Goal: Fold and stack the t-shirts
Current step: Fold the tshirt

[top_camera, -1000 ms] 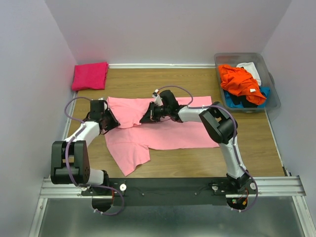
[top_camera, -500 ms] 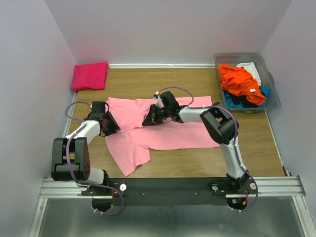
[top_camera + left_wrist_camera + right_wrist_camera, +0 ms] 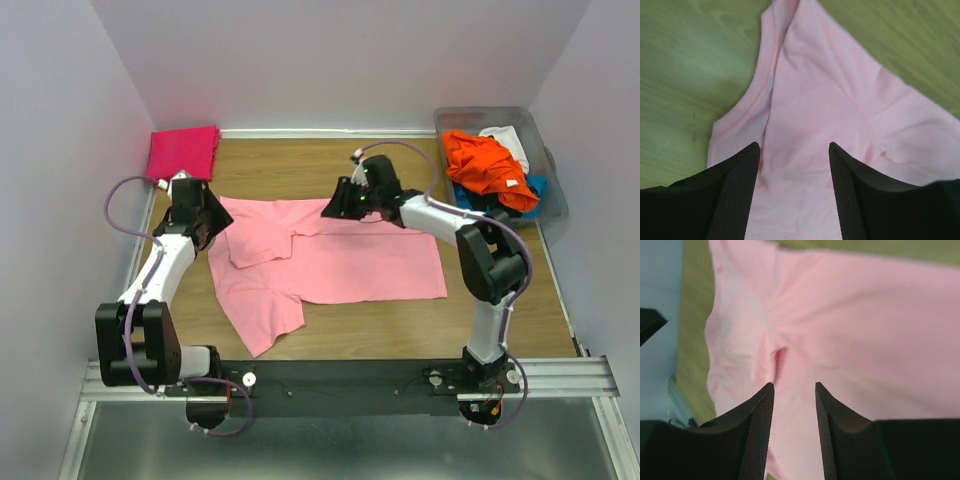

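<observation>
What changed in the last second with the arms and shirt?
Both arms swung toward the far side: the left gripper to the far-left corner of the light pink shirt, the right gripper to its far edge. Both look open above it. The folded magenta shirt and bin stayed put.

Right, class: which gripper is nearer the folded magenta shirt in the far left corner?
Left. The left gripper sits just on the near side of the magenta shirt; the right gripper is well off to its right, over the light pink shirt.

Robot lab cell: plain white walls [image 3: 340, 60] boxing wooden table [image 3: 300, 165], aluminium mounting rail [image 3: 560, 375] at near edge.
</observation>
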